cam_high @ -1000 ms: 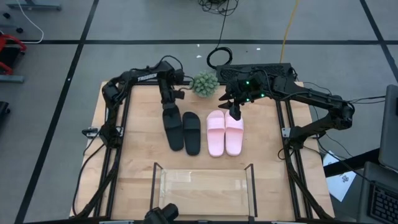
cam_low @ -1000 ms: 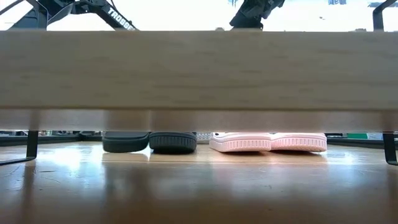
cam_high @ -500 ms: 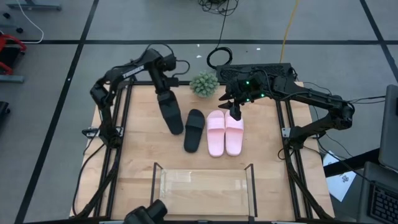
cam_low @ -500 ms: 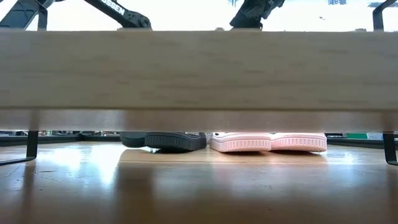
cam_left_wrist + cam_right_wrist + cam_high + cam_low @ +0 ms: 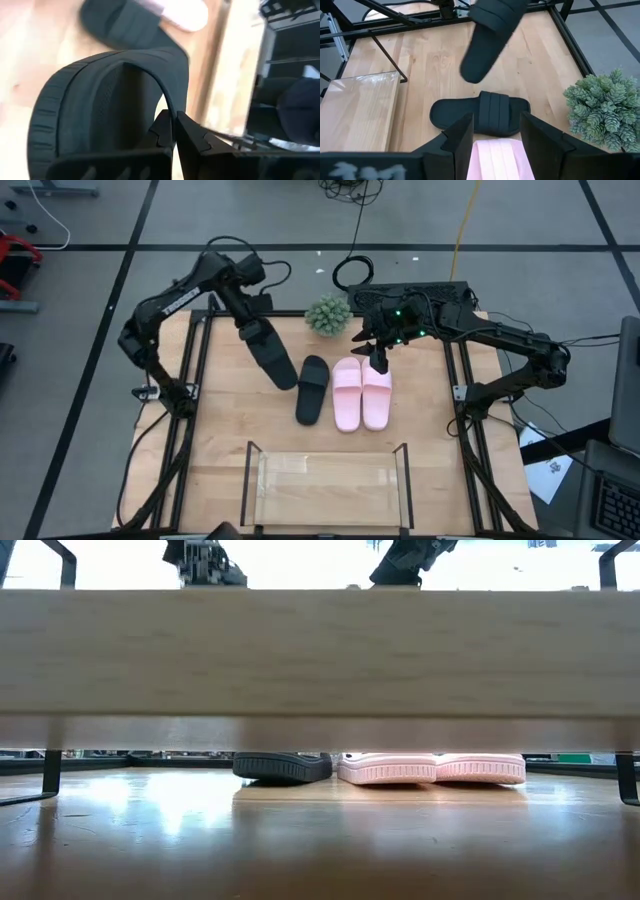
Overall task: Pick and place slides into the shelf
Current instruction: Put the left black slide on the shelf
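One black slide hangs slanted from my left gripper, which is shut on it above the table's far left. The other black slide lies flat on its sole mid-table, and is the only black one in the low view. Beside it, the pink pair lies flat, side by side. My right gripper hovers open over the pink pair's far ends, touching nothing. The clear shelf stands at the near edge. My left gripper pinches the thin edge of the black slide's arched strap between its two shut fingers. They slant down from the far left. The slide hangs below them, lifted clear of the table, with its lower end pointing toward the other black slide.
A small green plant stands at the far edge between the two arms. The black table frame's rails run along both sides. Bare wood lies between the slides and the shelf.
My left gripper has risen and drawn back toward the table's far left corner, staying shut. It has carried one black slide up from flat on the table until it hangs clear. The other black slide has turned a little askew. My right arm has kept still.
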